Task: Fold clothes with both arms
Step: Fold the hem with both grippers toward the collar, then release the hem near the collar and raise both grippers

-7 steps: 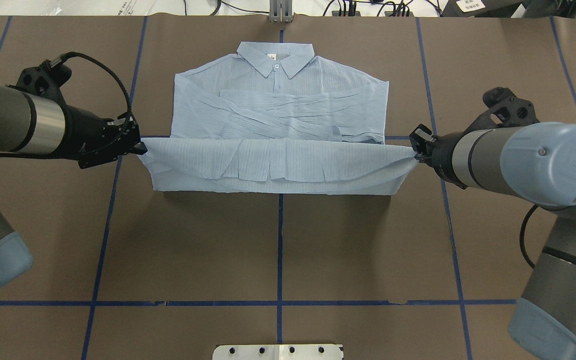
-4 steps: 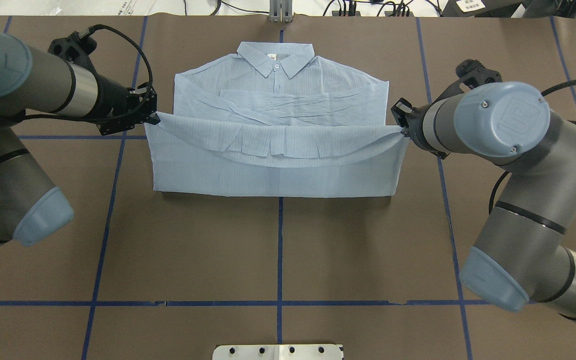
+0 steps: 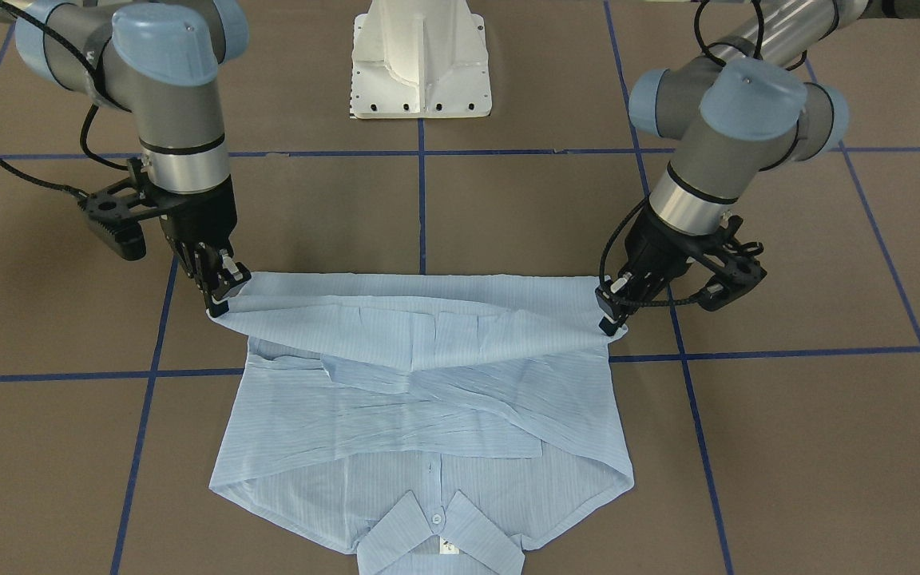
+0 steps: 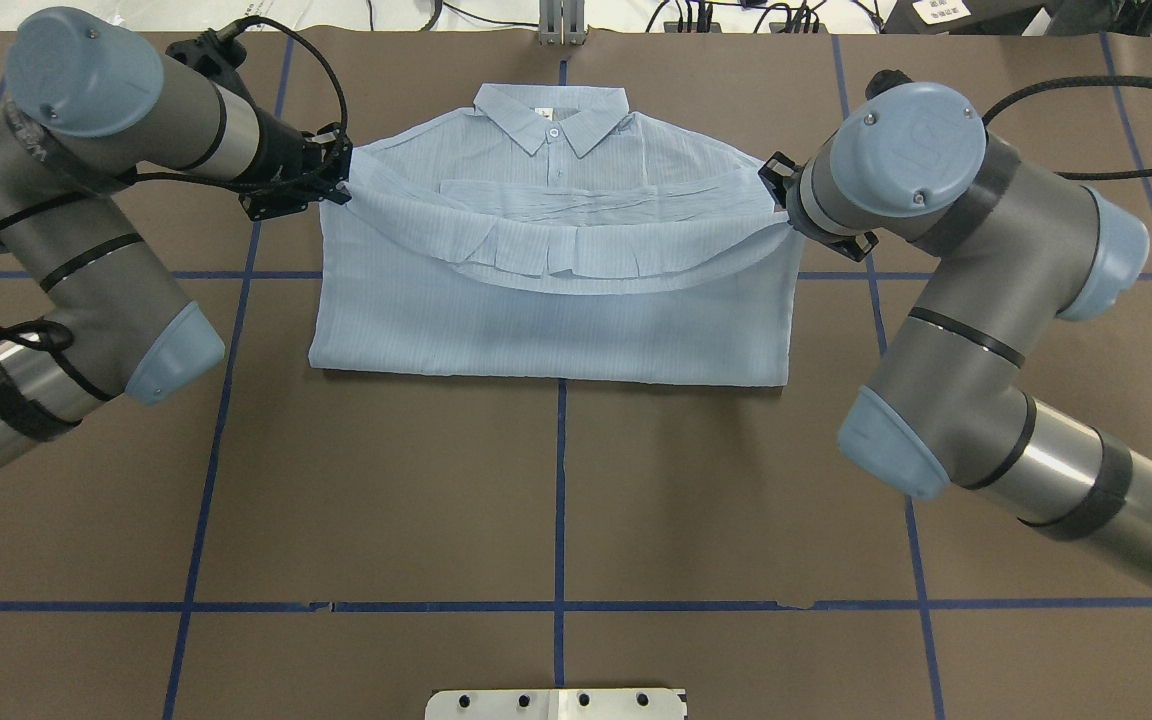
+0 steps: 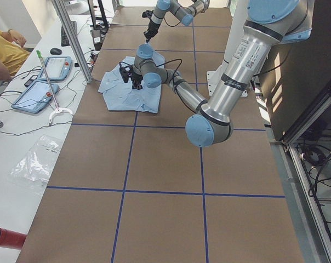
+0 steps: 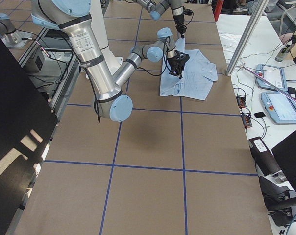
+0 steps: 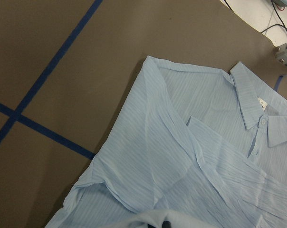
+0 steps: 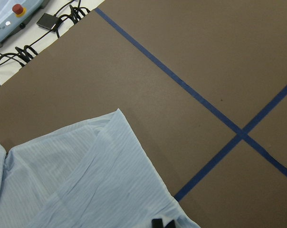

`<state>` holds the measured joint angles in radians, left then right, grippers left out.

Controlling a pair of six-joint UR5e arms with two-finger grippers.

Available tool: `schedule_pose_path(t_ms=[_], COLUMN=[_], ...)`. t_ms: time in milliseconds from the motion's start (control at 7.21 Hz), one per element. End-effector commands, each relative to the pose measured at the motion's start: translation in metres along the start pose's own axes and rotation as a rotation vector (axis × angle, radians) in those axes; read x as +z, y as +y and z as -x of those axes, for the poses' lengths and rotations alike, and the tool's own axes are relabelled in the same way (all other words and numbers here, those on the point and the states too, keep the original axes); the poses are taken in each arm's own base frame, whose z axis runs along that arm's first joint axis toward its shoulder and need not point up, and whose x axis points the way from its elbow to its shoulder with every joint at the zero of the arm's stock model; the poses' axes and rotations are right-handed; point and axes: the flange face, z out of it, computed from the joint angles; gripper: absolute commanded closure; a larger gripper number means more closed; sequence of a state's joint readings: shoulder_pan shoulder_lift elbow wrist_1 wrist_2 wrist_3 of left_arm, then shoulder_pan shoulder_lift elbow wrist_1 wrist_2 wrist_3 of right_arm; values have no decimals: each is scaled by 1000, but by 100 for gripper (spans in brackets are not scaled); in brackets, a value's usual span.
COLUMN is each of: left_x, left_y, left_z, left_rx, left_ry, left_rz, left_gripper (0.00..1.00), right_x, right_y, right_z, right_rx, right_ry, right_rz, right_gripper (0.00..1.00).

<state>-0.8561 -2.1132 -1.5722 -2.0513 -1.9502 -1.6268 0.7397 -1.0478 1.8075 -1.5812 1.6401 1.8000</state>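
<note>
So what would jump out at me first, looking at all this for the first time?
Probably the light-blue shirt, spread at the middle of the brown table with its collar on the side far from the robot. The black left gripper and right gripper each pinch a corner of its hem. The lifted cloth sags between them over the shirt's front.
</note>
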Motion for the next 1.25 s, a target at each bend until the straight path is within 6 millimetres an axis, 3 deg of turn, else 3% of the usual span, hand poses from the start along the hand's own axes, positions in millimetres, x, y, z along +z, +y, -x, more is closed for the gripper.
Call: schedule_pose_path(t_ms=[0, 139, 277, 416, 693, 970, 1109], left_x=[53, 77, 83, 94, 103, 106, 109], left_y=[-43, -56, -73, -90, -95, -98, -100], left_z=[0, -5, -7, -13, -19, -27, -28], left_rx=[-16, -25, -33, -45, -41, -41, -43], left_ry=[3, -15, -6, -20, -12, -16, -21], left_rz=[-25, -30, -46, -59, -86, -95, -107], left_gripper=[100, 100, 100, 100, 100, 100, 100], right_x=[35, 48, 68, 90, 115, 134, 132], right_y=[-30, -44, -55, -70, -74, -75, -74], right_z=[35, 64, 79, 77, 71, 70, 74], right_rx=[21, 36, 30, 34, -3, -9, -9], right_ry=[-3, 22, 41, 18, 48, 30, 18], right_rz=[26, 28, 33, 31, 29, 32, 35], right_gripper=[100, 100, 100, 100, 100, 100, 100])
